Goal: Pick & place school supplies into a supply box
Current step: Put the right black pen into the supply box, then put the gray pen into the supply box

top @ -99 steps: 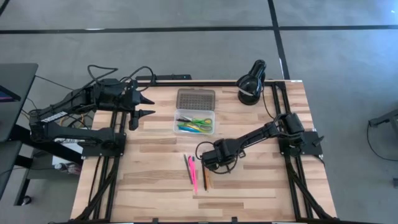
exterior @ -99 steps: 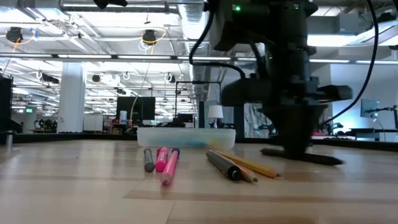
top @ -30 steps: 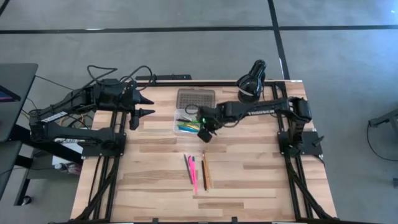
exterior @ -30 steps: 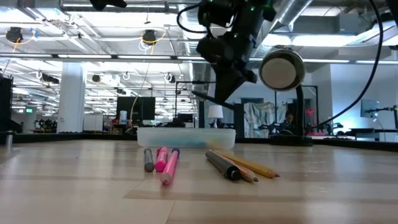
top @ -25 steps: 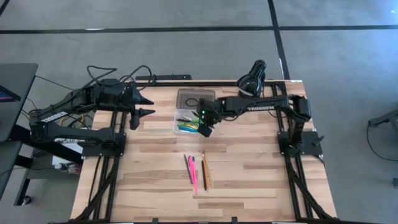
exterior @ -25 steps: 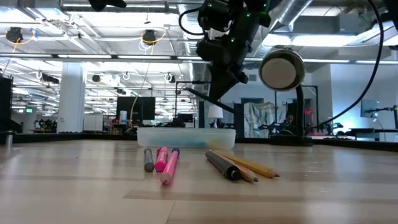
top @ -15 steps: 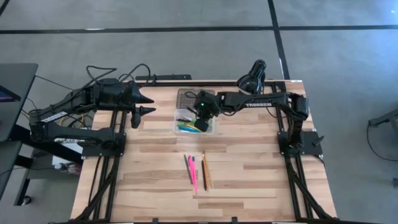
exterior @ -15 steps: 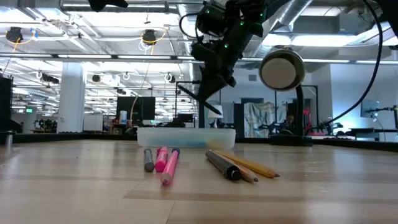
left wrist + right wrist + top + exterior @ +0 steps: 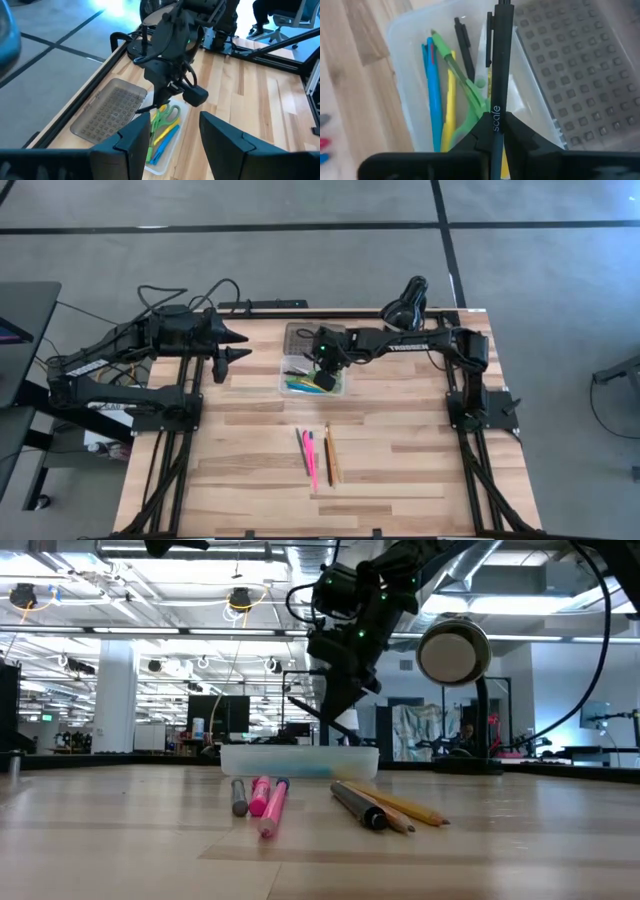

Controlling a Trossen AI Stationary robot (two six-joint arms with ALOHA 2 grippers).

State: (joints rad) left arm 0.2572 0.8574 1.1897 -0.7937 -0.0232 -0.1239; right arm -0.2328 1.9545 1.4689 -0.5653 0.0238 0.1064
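Above the supply box (image 9: 313,374), right gripper (image 9: 322,376) moved leftward, fingers clamping black pen (image 9: 498,75), left fingers (image 9: 227,137) apart

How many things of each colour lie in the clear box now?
Blue pen: 1, perhaps a second beside it
Yellow pen: 2
Black pen: 1
Green pen: 1
Green scissors: 1
Total: 6 clearly in the box; the held pen in the right gripper is not counted.
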